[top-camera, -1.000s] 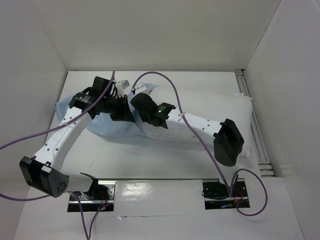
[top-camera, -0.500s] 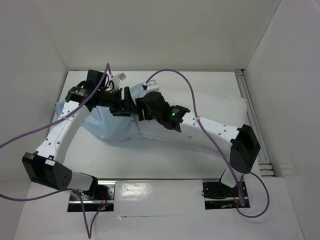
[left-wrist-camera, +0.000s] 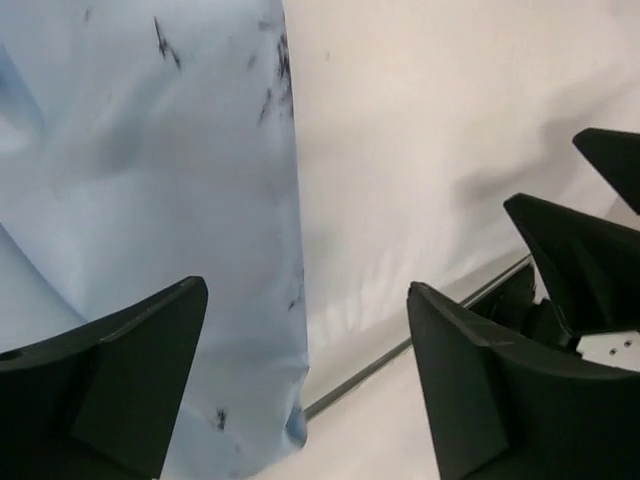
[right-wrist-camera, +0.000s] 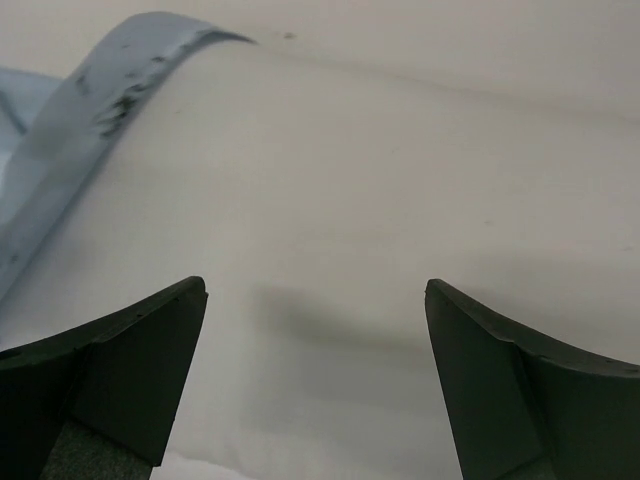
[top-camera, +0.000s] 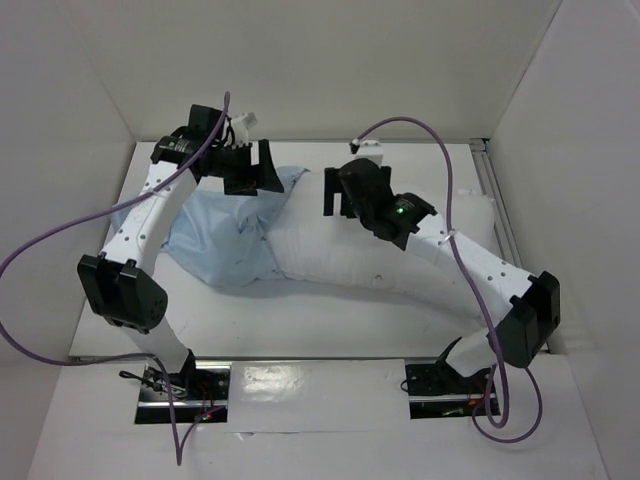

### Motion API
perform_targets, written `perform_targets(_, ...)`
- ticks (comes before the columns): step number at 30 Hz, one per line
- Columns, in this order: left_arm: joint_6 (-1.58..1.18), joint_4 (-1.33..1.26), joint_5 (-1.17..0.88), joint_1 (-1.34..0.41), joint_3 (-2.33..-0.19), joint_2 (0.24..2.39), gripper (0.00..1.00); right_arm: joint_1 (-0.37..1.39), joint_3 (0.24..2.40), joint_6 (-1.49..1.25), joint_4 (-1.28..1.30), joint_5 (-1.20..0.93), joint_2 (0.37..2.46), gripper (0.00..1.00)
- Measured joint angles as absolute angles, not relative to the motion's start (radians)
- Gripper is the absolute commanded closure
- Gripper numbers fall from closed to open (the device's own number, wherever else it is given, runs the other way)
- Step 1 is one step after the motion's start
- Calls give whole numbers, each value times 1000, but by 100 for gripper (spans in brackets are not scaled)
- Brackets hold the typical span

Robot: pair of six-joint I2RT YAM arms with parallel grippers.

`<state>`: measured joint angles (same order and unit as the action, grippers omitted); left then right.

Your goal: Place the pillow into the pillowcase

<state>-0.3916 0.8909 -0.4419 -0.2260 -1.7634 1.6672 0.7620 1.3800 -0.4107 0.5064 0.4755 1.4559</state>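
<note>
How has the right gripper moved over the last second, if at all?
Yes: the right gripper shifted rightward toward the table-edge rail, now over the pillow, jaws open.

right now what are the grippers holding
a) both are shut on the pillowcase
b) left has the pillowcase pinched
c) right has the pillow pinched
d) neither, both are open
d: in the wrist views the left gripper has its fingers spread wide over the pillowcase, and the right gripper is just as open over the pillow, with nothing pinched by either.
</note>
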Motion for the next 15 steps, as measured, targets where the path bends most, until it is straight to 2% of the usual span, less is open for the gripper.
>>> perform_targets(2,-379,898,-442,-230,-1816,1702,0,714,1382,-411,533,484,1455,3)
perform_targets(6,-350,903,-437,-241,-1897,1754,8,640,1395,-411,584,483,1456,0)
perform_targets(9,-339,908,-347,-274,-1950,1797,4,580,1437,-413,628,459,1469,0)
perform_targets(15,-336,906,-120,-390,-2062,1947,5,510,1469,-422,682,371,1510,0)
